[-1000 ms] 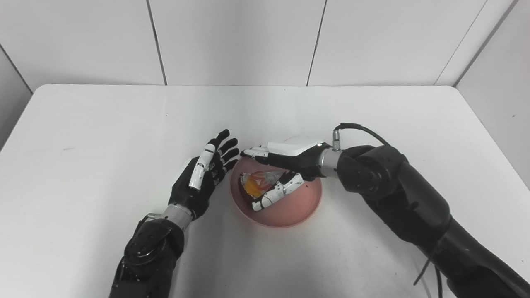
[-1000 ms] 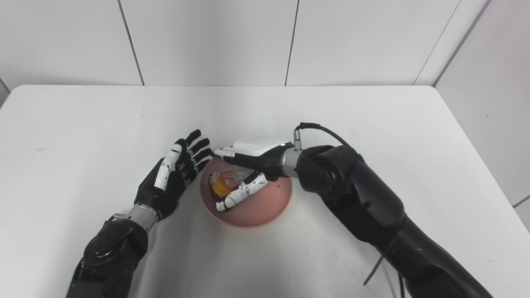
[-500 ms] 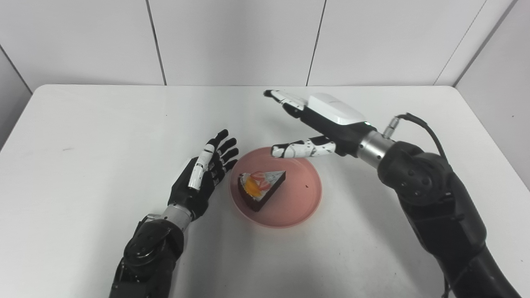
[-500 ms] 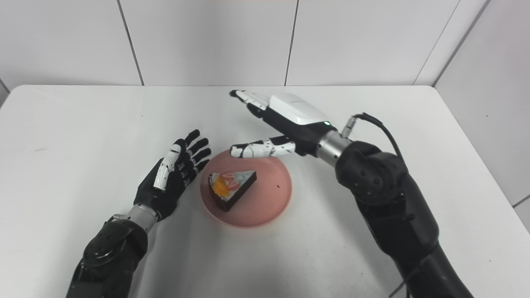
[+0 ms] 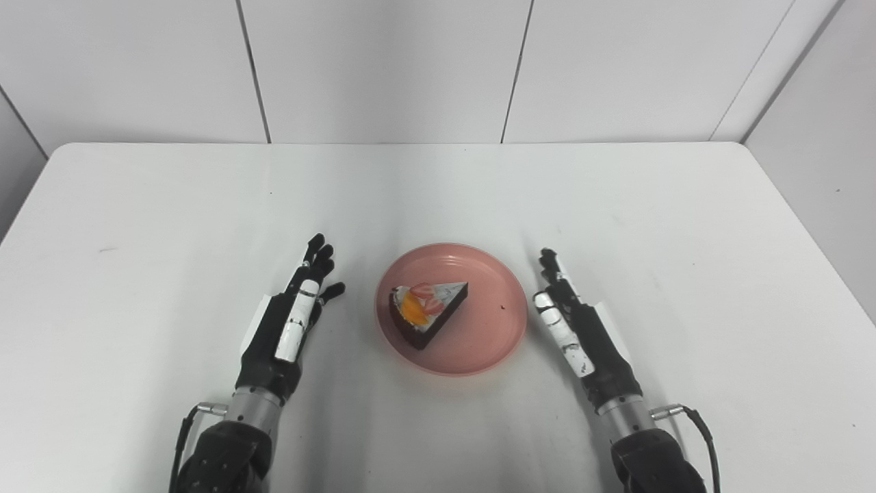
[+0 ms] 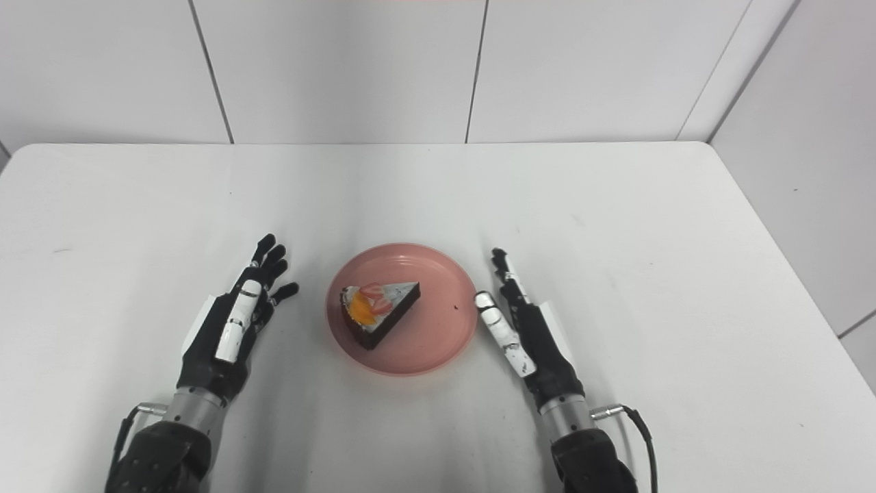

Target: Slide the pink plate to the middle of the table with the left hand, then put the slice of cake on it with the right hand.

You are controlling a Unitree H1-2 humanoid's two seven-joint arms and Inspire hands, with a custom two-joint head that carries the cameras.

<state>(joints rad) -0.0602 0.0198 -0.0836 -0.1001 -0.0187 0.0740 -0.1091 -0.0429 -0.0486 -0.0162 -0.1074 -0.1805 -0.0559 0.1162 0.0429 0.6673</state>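
Note:
The pink plate [image 5: 479, 342] sits near the middle of the white table. On its left half lies the slice of cake [image 5: 426, 311], dark brown with white cream and orange and red fruit on top. My left hand [image 5: 287, 329] rests open on the table just left of the plate, fingers pointing away from me, holding nothing. To the right of the plate, close to its rim, my right hand [image 5: 578, 332] stands open and empty, fingers straight. Neither hand touches the plate or the cake.
The white table [image 5: 137, 205] is backed by grey wall panels, and its right edge runs near a side wall. A small dark crumb [image 5: 504, 307] lies on the plate to the right of the cake.
My right hand let go of the cake on the plate, lifted away, then came back down beside the plate's right rim. My left hand drew back toward me a little.

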